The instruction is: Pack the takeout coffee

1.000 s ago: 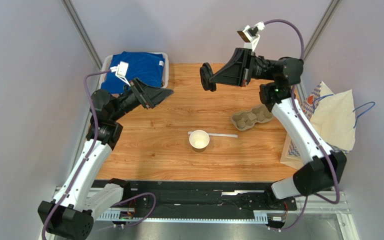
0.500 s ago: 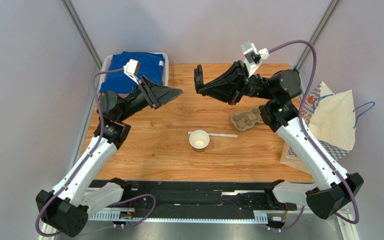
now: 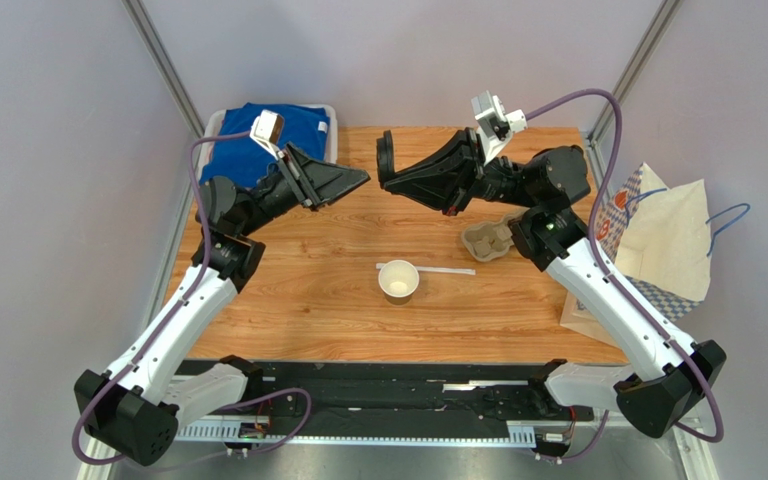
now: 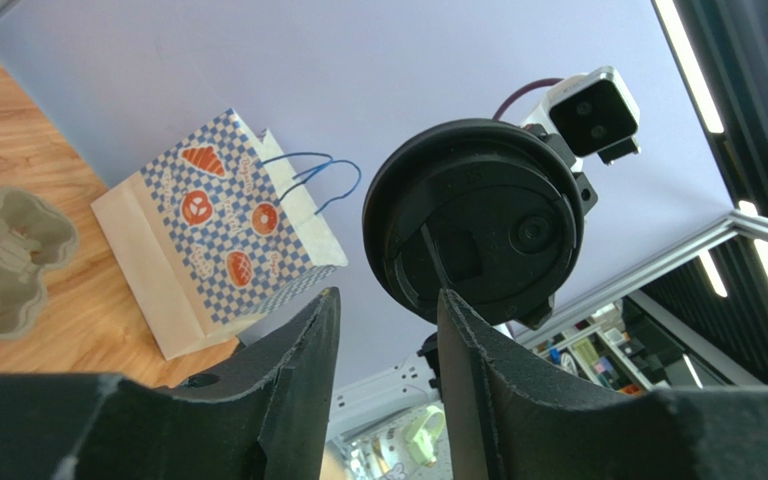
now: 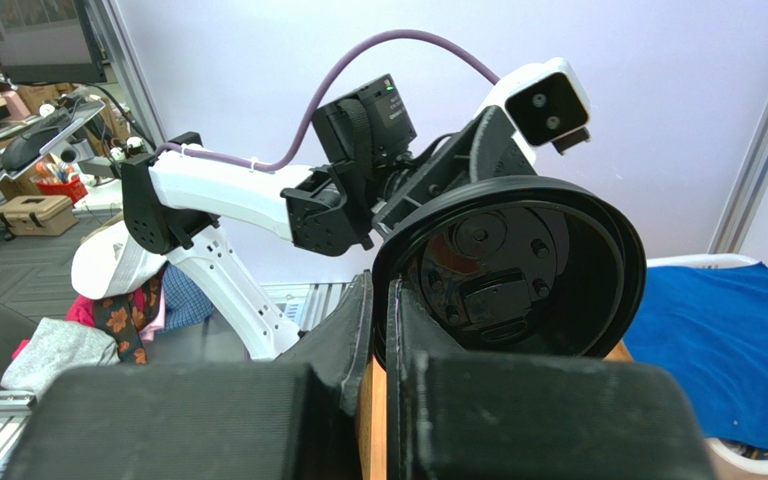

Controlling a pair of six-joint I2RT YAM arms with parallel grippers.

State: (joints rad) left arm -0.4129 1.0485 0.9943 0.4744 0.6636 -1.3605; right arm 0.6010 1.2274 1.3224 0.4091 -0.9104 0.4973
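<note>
- Takeout coffee is sitting in two parts: the small tan paper cup (image 3: 399,281), white inside with its mouth open upward, is standing at the centre of the wooden tabletop (image 3: 288,300), while its round black plastic lid (image 3: 386,152) is hanging in the air at the upper middle of the frame.
- The right tool (image 5: 378,300) is pinching the lid's rim, holding it on edge with its flat face pointing toward the left of the frame.
- The left tool (image 4: 386,335) is hovering just beside that face, not touching it, with fingers narrowly parted and holding nothing.
- The cup is lying toward the bottom of the frame from the lid, about equally near both arms. I am judging that the lid is going to need tipping flat before capping.
</note>
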